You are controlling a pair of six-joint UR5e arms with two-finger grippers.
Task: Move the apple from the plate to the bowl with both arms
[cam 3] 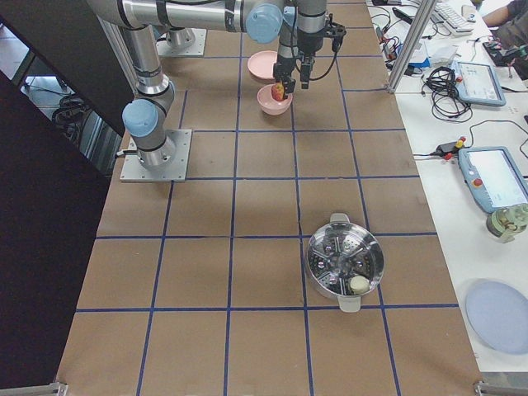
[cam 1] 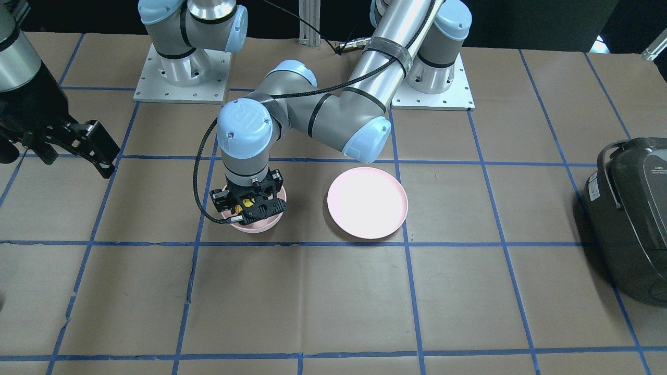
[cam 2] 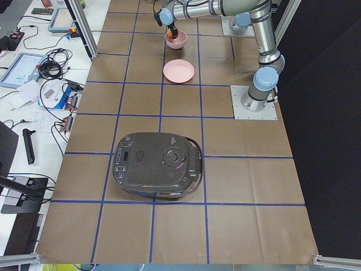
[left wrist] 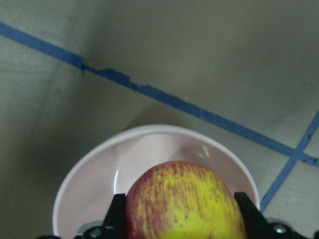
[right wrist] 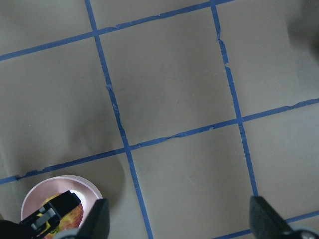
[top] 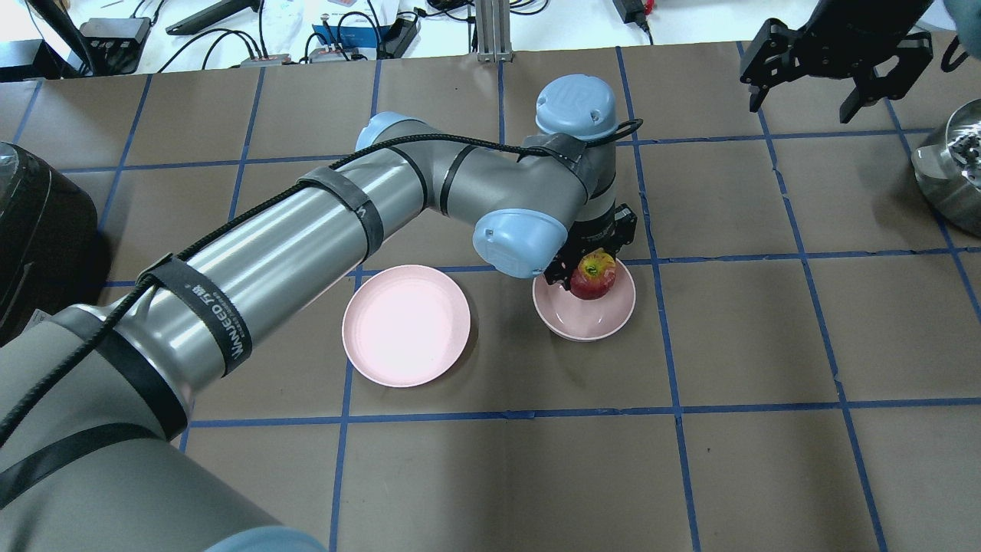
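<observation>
My left gripper [cam 1: 254, 207] is shut on the apple [top: 594, 277], red and yellow streaked, and holds it in the mouth of the pink bowl [top: 586, 322]. In the left wrist view the apple [left wrist: 184, 199] sits between the two fingers [left wrist: 116, 215] just above the bowl's glossy inside [left wrist: 99, 169]. The flat pink plate [top: 406, 324] lies bare beside the bowl, on my left. My right gripper [top: 803, 96] is open and empty, raised at the far right of the table, well away from the bowl.
A black rice cooker [top: 38, 230] stands at the table's left end. A steel pot [top: 950, 169] with a steamer insert stands at the right end. Brown paper with blue tape grid lines covers the table [top: 536, 475].
</observation>
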